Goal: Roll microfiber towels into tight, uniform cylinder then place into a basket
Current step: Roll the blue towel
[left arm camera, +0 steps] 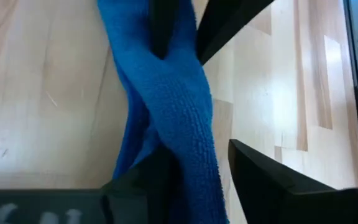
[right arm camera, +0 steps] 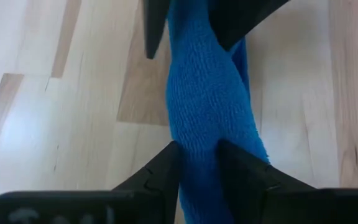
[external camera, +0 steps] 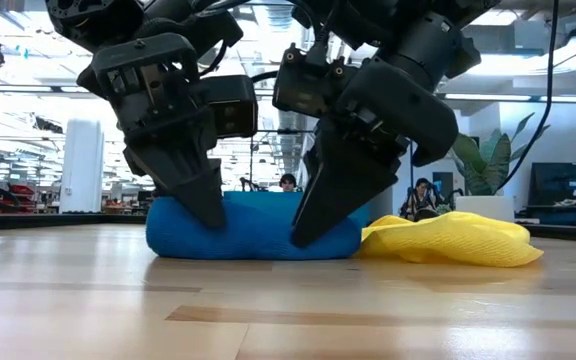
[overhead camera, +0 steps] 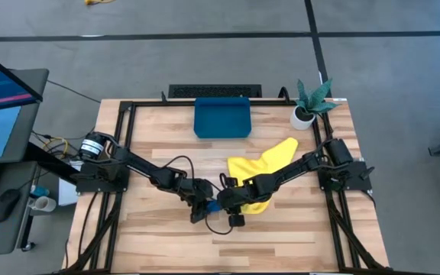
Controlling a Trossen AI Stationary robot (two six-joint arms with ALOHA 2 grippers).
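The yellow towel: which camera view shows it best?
The high view: the yellow towel lies crumpled and unrolled on the table, its whole outline visible except where the right arm crosses it. The low view shows only its side; neither wrist view shows it.

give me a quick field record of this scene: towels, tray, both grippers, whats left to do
blue towel: rolled into a cylinder, lying on the table near its front middle
yellow towel: unrolled, crumpled, beside the blue roll
tray: at the back of the table, nothing in it
left gripper: down on one end of the blue roll, fingers straddling it with a gap on one side
right gripper: fingers part open, straddling the other end of the roll
plant pot: back right corner
left to do: blue roll not yet in tray; yellow towel not rolled
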